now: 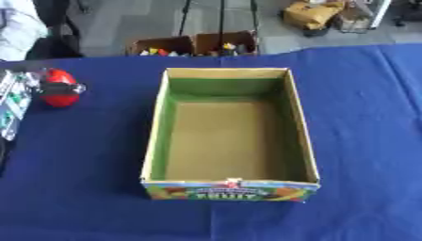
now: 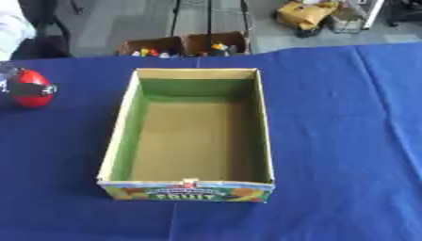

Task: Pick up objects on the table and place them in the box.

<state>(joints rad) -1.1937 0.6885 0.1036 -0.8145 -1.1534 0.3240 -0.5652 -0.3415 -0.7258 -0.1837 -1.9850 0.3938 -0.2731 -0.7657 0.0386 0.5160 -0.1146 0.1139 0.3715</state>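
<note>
The left hand reaches in from the left side in both eye views, and the right hand shows in neither. A silver and green mechanism [image 1: 3, 159] lies against the left edge of the left eye view. It belongs to the left arm.

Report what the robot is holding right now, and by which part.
Nothing is held. Only the left hand shows in the views. The red object lies on the blue tablecloth left of the box.
</note>
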